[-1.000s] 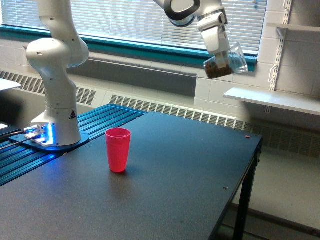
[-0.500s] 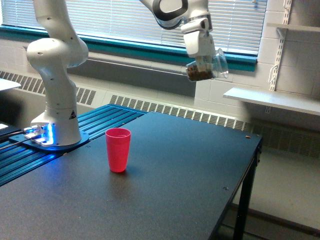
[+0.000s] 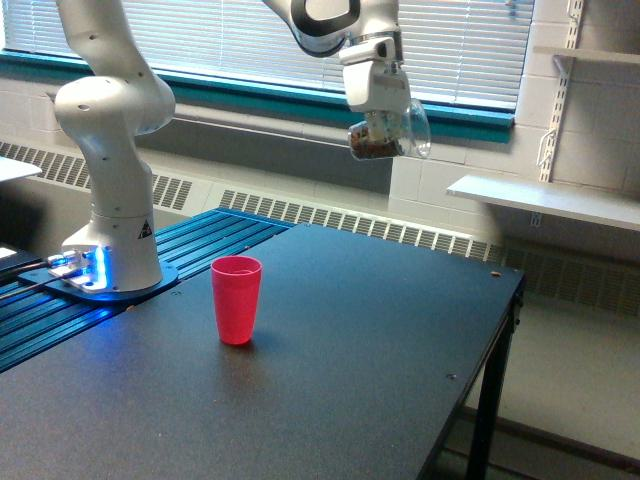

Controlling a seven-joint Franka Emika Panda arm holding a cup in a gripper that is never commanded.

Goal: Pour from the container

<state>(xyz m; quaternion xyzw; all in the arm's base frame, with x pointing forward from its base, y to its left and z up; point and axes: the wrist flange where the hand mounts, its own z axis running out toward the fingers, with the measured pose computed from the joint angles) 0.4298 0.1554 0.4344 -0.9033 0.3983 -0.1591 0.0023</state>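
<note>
My gripper hangs high above the black table, shut on the container, a small clear round jar tilted on its side with its mouth toward the exterior view's right. Brown nut-like pieces lie heaped in its lower left part. The red cup stands upright and open on the table, well below the jar and toward the exterior view's left. Jar and cup are far apart, with nothing falling between them.
The arm's white base stands on a blue ribbed platform at the exterior view's left. A window with blinds runs behind. A white wall shelf juts out at the right, beyond the table's edge.
The gripper has carried the jar toward the exterior view's left, from near the shelf to closer above the table's middle. The red cup has not moved.
</note>
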